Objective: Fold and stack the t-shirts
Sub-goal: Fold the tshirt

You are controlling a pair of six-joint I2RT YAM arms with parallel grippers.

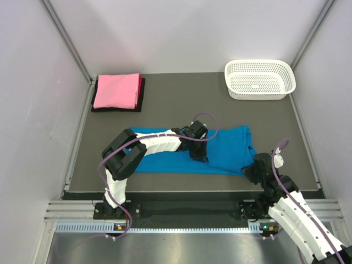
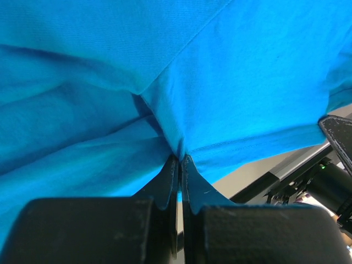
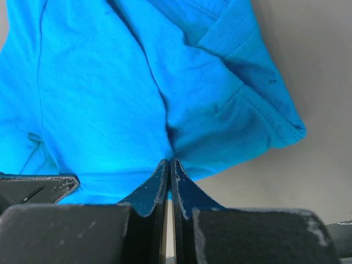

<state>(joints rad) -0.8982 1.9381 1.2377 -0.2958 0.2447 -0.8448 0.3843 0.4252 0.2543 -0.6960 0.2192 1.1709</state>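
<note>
The turquoise-blue t-shirt (image 1: 225,151) lies spread in a long band across the near middle of the mat. My left gripper (image 1: 200,158) is shut on its near edge about midway along; in the left wrist view the cloth (image 2: 231,82) puckers into the closed tips (image 2: 180,158). My right gripper (image 1: 251,172) is shut on the shirt's near right corner, where the fabric (image 3: 110,93) gathers at the tips (image 3: 170,161). A folded pink t-shirt (image 1: 116,90) rests on a folded dark t-shirt (image 1: 142,94) at the back left.
A white perforated basket (image 1: 259,78) stands at the back right. The grey mat (image 1: 181,99) ends at a metal rail (image 1: 187,208) by the arm bases. Walls close in on the left, right and back.
</note>
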